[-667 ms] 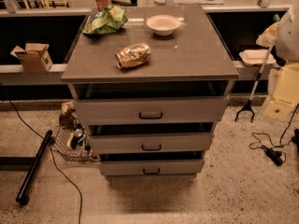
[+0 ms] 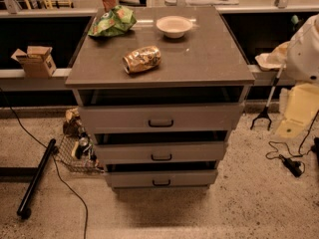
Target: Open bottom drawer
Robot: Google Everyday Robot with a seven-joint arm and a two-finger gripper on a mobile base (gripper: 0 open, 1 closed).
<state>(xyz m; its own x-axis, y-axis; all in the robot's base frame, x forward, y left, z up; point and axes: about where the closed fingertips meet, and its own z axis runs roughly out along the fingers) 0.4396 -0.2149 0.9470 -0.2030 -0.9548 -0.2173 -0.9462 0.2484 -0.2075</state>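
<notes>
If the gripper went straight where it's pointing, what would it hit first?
Probably the floor: the gripper, at the right edge, seems angled downward, away from the bottom drawer. Depth is unclear.

On the grey three-drawer cabinet (image 2: pixel 209 59), a crumpled gold can (image 2: pixel 142 59) lies in front of a round white bowl (image 2: pixel 174 26) and a crumpled green bag (image 2: pixel 112 21). The flat grey bottom drawer (image 2: pixel 161 178) sits lowest in the cabinet. The robot's white arm (image 2: pixel 304 49) stands right of the cabinet, and the gripper is out of view.
</notes>
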